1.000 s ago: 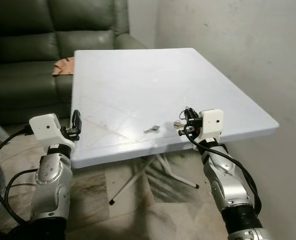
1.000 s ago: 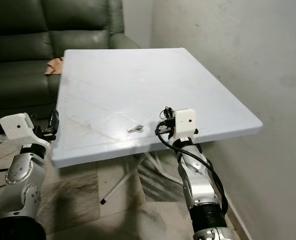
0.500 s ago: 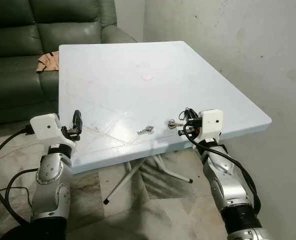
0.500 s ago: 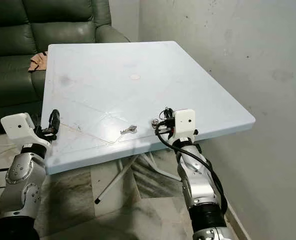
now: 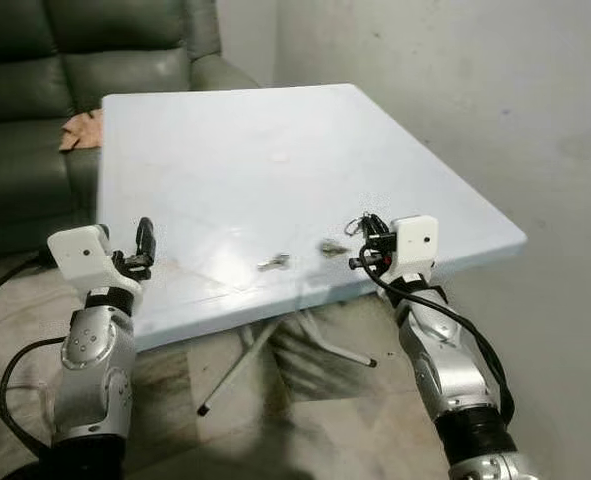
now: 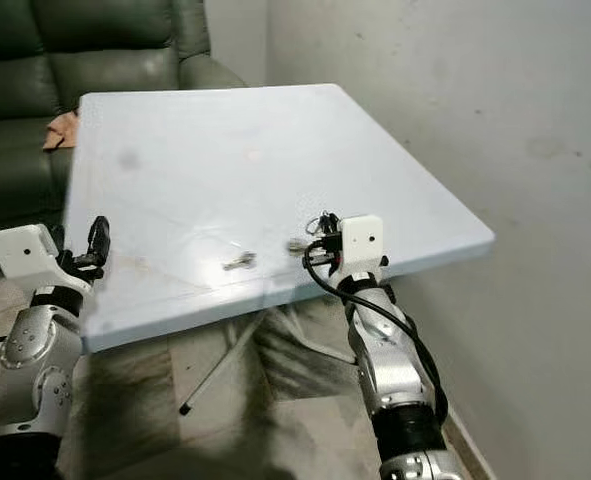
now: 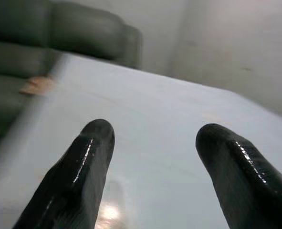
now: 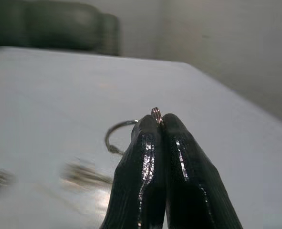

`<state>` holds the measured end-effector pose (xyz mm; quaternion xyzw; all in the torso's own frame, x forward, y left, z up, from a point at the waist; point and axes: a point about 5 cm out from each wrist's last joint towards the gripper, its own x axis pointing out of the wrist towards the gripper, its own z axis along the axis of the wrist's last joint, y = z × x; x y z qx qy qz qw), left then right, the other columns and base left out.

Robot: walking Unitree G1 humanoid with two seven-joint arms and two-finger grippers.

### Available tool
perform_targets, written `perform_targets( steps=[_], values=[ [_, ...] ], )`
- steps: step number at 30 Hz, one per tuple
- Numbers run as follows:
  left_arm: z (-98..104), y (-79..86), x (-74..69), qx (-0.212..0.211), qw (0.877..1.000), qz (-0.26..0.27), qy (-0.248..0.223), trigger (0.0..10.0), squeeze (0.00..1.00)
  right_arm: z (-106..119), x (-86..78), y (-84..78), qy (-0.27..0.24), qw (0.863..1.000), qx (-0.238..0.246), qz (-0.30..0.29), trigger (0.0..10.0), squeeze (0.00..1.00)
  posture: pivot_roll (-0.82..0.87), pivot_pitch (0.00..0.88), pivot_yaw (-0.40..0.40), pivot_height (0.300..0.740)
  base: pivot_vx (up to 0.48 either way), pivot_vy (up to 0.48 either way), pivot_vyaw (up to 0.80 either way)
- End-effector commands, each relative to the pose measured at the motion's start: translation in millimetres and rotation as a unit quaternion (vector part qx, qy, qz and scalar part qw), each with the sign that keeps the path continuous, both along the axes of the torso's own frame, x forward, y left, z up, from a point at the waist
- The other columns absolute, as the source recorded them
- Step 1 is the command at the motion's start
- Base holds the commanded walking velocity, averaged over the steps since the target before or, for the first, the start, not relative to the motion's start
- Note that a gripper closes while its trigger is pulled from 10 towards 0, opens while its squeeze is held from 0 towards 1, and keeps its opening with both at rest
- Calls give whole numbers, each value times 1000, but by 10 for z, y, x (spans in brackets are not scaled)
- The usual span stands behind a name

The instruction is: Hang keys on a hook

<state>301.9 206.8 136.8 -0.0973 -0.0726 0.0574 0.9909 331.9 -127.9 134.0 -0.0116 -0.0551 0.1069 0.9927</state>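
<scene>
- Right wrist view: the right pincer (image 8: 162, 125) is clenched tight, its two black fingers pressed together on a small metal key ring (image 8: 156, 112) whose top peeps out at the tips. A second, larger wire loop (image 8: 118, 131) of the same bunch curves out beside the fingertips. Gripping the thin ring, not a key blade, looks chosen so that an open loop is left free to slip over a hook.
- Just beyond that pincer, a blurred key (image 5: 332, 246) shows close over the pale desk (image 5: 275, 140). I cannot tell whether it hangs from the held ring or lies on the surface.
- A little farther off to that pincer's left, another small metal piece (image 5: 273, 264) lies loose on the desk, near its front edge.
- The left pincer (image 5: 143, 240) is released, its fingers (image 7: 86, 157) spread well apart with nothing between them. It hovers at the desk's near left edge, probably kept clear as a spare hand.
- Far behind the desk stands a dark green sofa (image 5: 35, 60) with a tan cloth (image 5: 79, 130) on its seat, and a bare wall (image 5: 455, 80) runs to the right of the right pincer.
- By my judgement the keys are secured and the next need is to find the hook.
</scene>
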Motion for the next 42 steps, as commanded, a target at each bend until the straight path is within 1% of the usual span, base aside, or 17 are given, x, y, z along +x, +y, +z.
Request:
perform_targets(
  steps=[1, 11, 23, 28, 42],
  values=[
    [47, 30, 18, 5, 1000, 4, -5, 10000, 0, 20, 8, 2, -2, 1000, 1, -3, 10000, 0, -79, 0, -37, 740, 0, 0, -788],
    [45, 30, 23, 8, 1000, 6, -3, 10000, 0, 22, 10, -1, -2, 1000, 1, -3, 10000, 0, -80, 0, -37, 740, 0, 0, -793],
    [45, -14, 39, 0, 1000, 3, -3, 10000, 0, 18, 11, 18, -1, 1000, -3, 4, 10000, 0, -76, 0, -45, 740, 0, 0, -800],
    [49, -18, 40, 3, 1000, 4, -2, 10000, 0, 18, 7, 23, -1, 1000, -3, 6, 10000, 0, -76, 0, -45, 740, 0, 0, -800],
    [23, -31, 38, 4, 1000, 7, 12, 10000, 0, -10, -18, 27, 4, 1000, -4, 7, 10000, 0, -75, 0, -44, 740, 0, 0, -800]
  ],
)
